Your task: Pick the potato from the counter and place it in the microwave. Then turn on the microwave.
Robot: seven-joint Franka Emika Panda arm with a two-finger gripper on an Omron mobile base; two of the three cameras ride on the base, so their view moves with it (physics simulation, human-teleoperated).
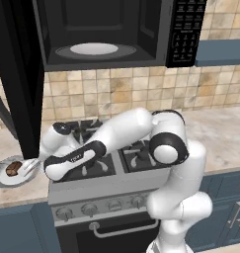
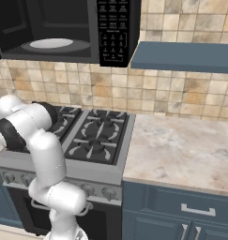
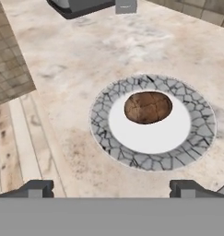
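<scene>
The hand (image 3: 111, 188) hangs wide open above the potato (image 3: 148, 107); no writing is legible.

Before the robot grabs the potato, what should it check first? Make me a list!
1. Gripper open wide: ok, its fingertips stand far apart.
2. Potato in sight: ok, it lies on the white middle of a plate with a cracked grey rim.
3. Plate sits on the counter: ok, left of the stove.
4. Gripper lined up over the potato: not ok, the potato sits right of the middle between the fingertips.
5. Microwave door open: ok, a white plate shows inside.
6. Gripper low enough to grab: cannot tell.
</scene>
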